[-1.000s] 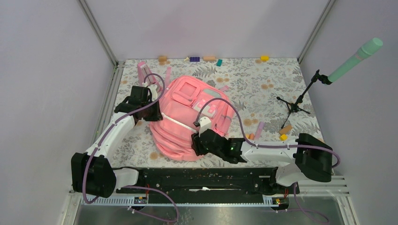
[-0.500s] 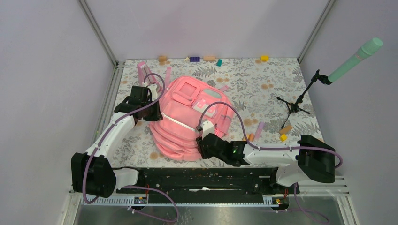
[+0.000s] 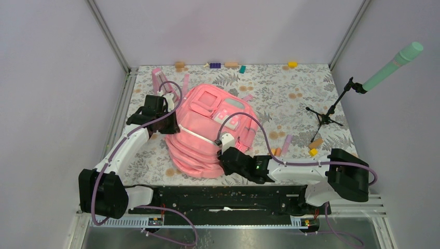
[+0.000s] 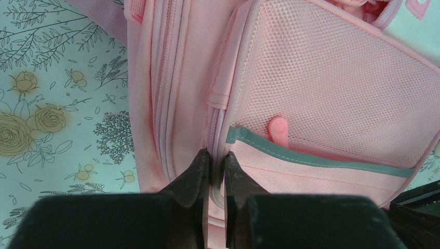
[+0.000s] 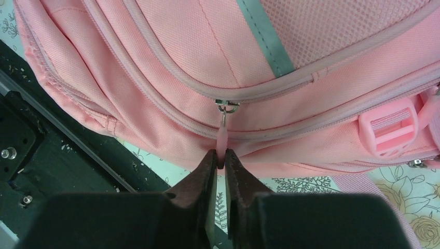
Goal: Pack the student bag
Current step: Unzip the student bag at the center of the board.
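Nearest us, low centre in the top view, our right gripper point(image 5: 220, 157) pinches a pink zipper pull point(image 5: 222, 137). The student bag point(image 3: 205, 132) lies mid-frame on the floral table point(image 3: 296, 101). Further up-left, our left gripper point(image 4: 214, 162) is clamped on the student bag's side seam.

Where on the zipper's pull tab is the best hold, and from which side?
Grip the pink pull tab by its free end, approached end-on, opposite the metal slider. It hangs thin and flat off the student bag, as the right gripper grips it.
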Available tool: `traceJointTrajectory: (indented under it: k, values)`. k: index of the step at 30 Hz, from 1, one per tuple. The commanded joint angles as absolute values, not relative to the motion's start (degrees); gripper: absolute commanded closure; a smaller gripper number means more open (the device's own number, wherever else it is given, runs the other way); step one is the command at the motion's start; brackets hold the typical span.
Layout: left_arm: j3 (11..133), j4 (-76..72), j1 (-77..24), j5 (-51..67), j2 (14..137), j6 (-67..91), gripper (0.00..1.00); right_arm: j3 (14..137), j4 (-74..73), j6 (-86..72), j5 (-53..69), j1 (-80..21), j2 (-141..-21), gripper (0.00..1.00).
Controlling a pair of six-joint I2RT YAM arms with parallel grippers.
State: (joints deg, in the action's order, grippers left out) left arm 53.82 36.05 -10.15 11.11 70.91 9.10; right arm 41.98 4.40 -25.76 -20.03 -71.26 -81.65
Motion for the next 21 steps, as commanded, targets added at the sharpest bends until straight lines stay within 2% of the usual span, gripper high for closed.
traceJointTrajectory:
  k: [1, 3, 21]
  values:
    - [53.8, 32.0, -10.0, 10.0, 69.2, 10.6, 1.00, 44.6, 5.5, -25.2, -22.3, -71.7, -82.1, 0.92]
    - [53.7, 31.8, -10.1, 10.0, 68.9, 10.7, 1.00, 44.8, 5.3, -24.5, -22.2, -71.7, -82.0, 1.00]
    - [53.0, 31.0, -11.4, 9.3, 68.3, 11.7, 1.00, 53.0, 2.4, -18.0, -13.8, -74.5, -85.7, 1.00]
